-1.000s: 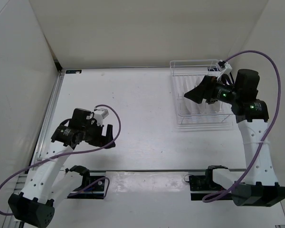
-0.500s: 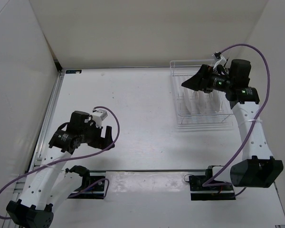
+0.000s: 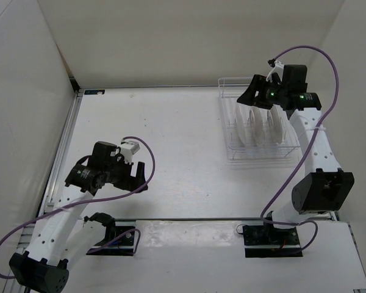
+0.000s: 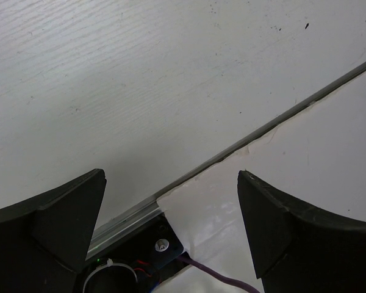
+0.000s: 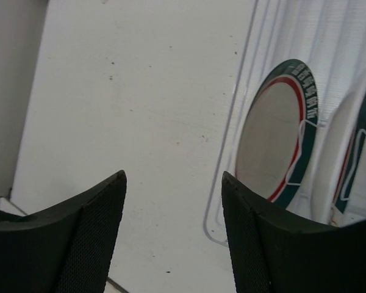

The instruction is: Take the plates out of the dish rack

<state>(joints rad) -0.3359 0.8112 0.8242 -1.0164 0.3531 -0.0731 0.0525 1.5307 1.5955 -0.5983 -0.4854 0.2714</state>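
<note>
The white wire dish rack (image 3: 262, 157) stands at the far right of the table. Three white plates (image 3: 254, 117) with green rims stand upright in it. In the right wrist view the nearer plate (image 5: 274, 140) shows a red inner ring, and a second plate (image 5: 348, 152) stands behind it. My right gripper (image 3: 244, 99) hovers over the rack's far left part. It (image 5: 174, 177) is open with nothing between its fingers, and the plates lie to the right of its jaws. My left gripper (image 3: 141, 177) hangs open and empty over the table's near left.
The rack's wire rim (image 5: 232, 152) runs just right of the right gripper's gap. Under the left gripper (image 4: 171, 177) lie the table's metal front edge strip (image 4: 280, 116), a black arm mount (image 4: 152, 238) and a purple cable (image 4: 213, 278).
My right arm has swung toward the rack's far end and come down, uncovering the plates. Its jaws have narrowed a little. The left arm has hardly moved.
</note>
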